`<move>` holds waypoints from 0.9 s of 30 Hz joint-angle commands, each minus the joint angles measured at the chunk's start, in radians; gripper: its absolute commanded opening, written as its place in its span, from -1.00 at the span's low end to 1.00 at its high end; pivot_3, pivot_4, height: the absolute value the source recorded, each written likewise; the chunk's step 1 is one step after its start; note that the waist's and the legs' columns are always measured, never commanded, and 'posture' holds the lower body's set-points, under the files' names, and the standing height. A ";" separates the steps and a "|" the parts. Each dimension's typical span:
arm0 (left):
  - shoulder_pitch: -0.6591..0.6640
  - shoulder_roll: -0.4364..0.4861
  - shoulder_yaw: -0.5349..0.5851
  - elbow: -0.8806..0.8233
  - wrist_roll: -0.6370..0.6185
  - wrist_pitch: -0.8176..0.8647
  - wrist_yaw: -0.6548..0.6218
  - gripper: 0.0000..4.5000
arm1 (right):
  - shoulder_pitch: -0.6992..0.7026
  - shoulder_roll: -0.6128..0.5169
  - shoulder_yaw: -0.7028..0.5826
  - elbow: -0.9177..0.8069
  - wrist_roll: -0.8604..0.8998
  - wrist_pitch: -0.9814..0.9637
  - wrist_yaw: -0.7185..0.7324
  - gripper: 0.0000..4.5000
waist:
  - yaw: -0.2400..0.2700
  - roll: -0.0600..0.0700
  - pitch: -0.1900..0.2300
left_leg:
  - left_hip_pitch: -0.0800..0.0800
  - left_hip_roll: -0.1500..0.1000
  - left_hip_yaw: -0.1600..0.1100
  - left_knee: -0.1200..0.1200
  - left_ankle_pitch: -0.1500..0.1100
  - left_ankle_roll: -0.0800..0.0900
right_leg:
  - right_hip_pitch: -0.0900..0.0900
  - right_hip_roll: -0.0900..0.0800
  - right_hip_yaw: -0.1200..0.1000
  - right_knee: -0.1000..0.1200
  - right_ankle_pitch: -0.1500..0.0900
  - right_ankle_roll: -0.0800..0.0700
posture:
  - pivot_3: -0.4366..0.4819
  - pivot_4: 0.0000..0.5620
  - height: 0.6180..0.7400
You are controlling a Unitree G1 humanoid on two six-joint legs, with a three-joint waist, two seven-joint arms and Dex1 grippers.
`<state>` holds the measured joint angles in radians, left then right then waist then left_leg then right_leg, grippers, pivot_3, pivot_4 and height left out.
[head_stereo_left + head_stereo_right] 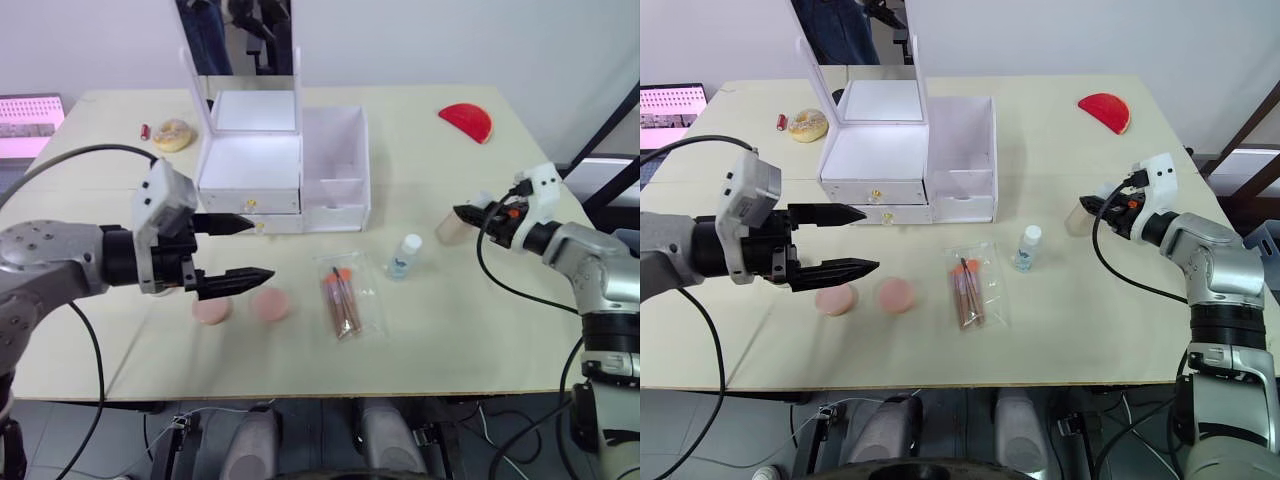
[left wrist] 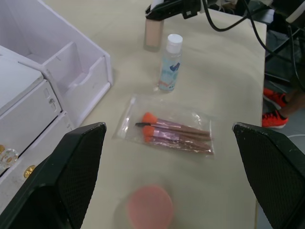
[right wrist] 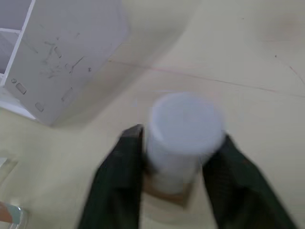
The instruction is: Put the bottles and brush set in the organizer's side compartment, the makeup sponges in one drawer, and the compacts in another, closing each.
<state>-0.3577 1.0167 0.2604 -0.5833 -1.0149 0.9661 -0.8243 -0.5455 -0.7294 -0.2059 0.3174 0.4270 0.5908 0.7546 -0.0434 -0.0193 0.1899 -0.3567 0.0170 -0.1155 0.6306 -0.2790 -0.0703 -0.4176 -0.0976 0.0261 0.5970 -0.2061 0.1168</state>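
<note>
My right gripper [image 1: 462,214] is shut on the taller beige bottle [image 1: 449,229], which stands upright at the right of the table; its white cap [image 3: 186,128] sits between the two fingers. The short clear bottle [image 1: 406,255] stands right of the brush set [image 1: 343,297], a clear pouch lying flat. Two pink makeup sponges [image 1: 211,310] [image 1: 270,304] lie near the front. My left gripper [image 1: 258,248] hangs open above them, in front of the drawers. The white organizer [image 1: 250,165] stands at the back with its side compartment [image 1: 335,150] on its right. The compacts are out of view but for a pale rim under my left gripper.
A red half-circle piece [image 1: 466,121] lies at the back right. A yellowish puff [image 1: 173,134] and a small red item [image 1: 145,131] lie left of the organizer. A laptop screen [image 1: 28,125] sits past the table's left edge. The upright mirror [image 1: 240,50] rises behind the drawers.
</note>
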 commanded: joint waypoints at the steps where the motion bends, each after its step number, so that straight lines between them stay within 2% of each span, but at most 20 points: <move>1: -0.006 0.012 0.042 -0.015 -0.010 -0.018 0.003 1.00 | -0.023 -0.009 -0.024 -0.026 0.004 -0.012 0.007 -0.62 | 0.000 0.000 0.000 | 0.000 0.000 0.000 0.000 0.000 0.000 | 0.000 0.000 0.000 0.000 0.000 0.000 | -0.05 -0.47 0.99; 17: -0.005 0.005 0.017 -0.009 0.012 -0.036 0.001 1.00 | 0.005 -0.020 0.014 -0.133 -0.023 0.016 0.023 -0.62 | 0.000 0.000 0.000 | 0.000 0.000 0.000 0.000 0.000 0.000 | 0.000 0.000 0.000 0.000 0.000 0.000 | -0.05 -0.47 0.99; 18: -0.003 0.005 0.017 -0.010 0.011 -0.036 0.002 1.00 | 0.009 -0.018 0.013 -0.138 -0.025 0.016 0.019 -0.16 | 0.000 0.000 0.000 | 0.000 0.000 0.000 0.000 0.000 0.000 | 0.000 0.000 0.000 0.000 0.000 0.000 | -0.05 -0.47 0.99; 21: -0.003 0.004 0.016 -0.011 0.010 -0.035 0.004 1.00 | 0.015 -0.017 0.009 -0.147 -0.027 0.022 0.015 0.41 | 0.000 0.000 0.000 | 0.000 0.000 0.000 0.000 0.000 0.000 | 0.000 0.000 0.000 0.000 0.000 0.000 | -0.05 -0.47 0.99; 27: 0.005 0.010 0.017 -0.013 0.016 -0.037 0.000 1.00 | 0.030 -0.042 -0.018 -0.204 -0.003 0.076 0.019 0.41 | 0.000 0.000 0.000 | 0.000 0.000 0.000 0.000 0.000 0.000 | 0.000 0.000 0.000 0.000 0.000 0.000 | -0.05 -0.47 0.99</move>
<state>-0.3493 1.0163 0.2592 -0.5831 -1.0063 0.9501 -0.8244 -0.5080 -0.7447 -0.1788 0.1666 0.4006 0.6575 0.7723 -0.0433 -0.0192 0.1900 -0.3567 0.0170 -0.1155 0.6307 -0.2790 -0.0702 -0.4177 -0.0976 0.0261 0.5972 -0.2061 0.1168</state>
